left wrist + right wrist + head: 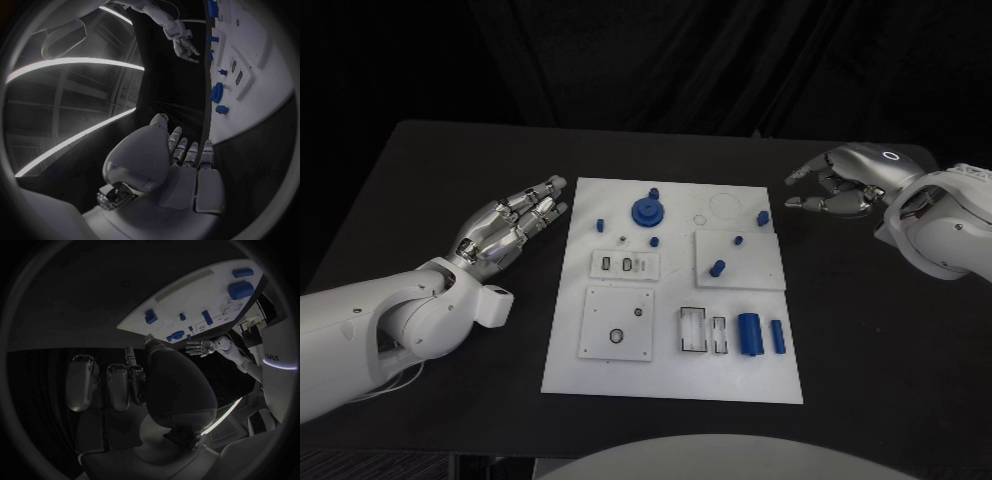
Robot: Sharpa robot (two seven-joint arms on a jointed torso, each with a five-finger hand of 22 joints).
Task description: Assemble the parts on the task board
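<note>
1. The left hand [512, 224] has its fingers [540, 203] stretched out nearly straight and close together, holding nothing; the fingertips hang just beside the left edge of the task board [574, 350], not touching it.
2. From the left wrist, the same fingers [189, 152] lie side by side pointing toward the board's edge [250, 117], with the palm empty.
3. The right hand [837, 187] hovers over the black table [444, 170] off the board's far right corner, fingers [808, 202] curved loosely downward and apart, with nothing between them.
4. From the right wrist, those fingers [117, 385] hang spread and free of the board [187, 292].
5. On the board, a large blue round part [648, 211] stands near the far edge, with a small blue peg [602, 224] to its left and another small blue piece [655, 241] just nearer.
6. A blue peg [762, 216] stands toward the far right corner, close to a faint ring outline [730, 207].
7. On the raised square plate [754, 265] at right, one blue part [717, 267] stands and a smaller one [736, 240] sits beside it.
8. Near the front right, two blue cylinders [750, 334] lie side by side next to rectangular slots [692, 330].
9. A second square plate [603, 300] at front left carries a dark ring [613, 336].
</note>
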